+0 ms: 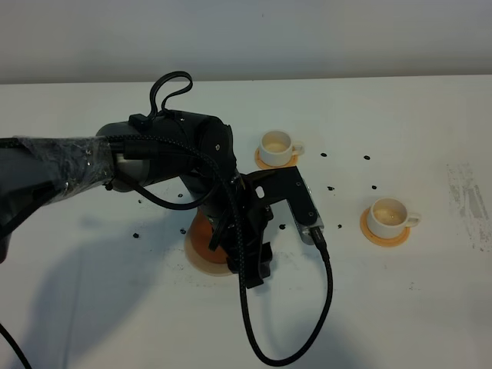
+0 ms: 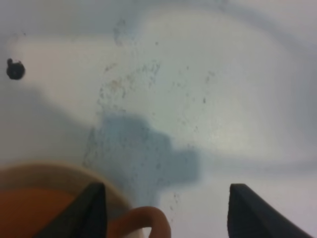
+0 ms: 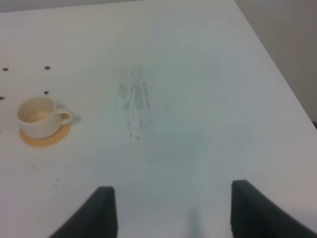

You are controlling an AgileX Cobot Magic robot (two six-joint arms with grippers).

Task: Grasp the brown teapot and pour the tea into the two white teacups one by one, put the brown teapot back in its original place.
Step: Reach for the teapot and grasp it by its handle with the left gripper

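1. We see a white table (image 1: 430, 307) filling most of the view.
2. We note a pale grey wall (image 1: 307, 34) behind its far edge.
3. We spot small black specks (image 1: 366, 158) and a faint grey scuff (image 1: 467, 204) on its top.

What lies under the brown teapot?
A pale beige round mat; only its rim shows beside the brown teapot. Its middle is covered by the teapot and the left arm.
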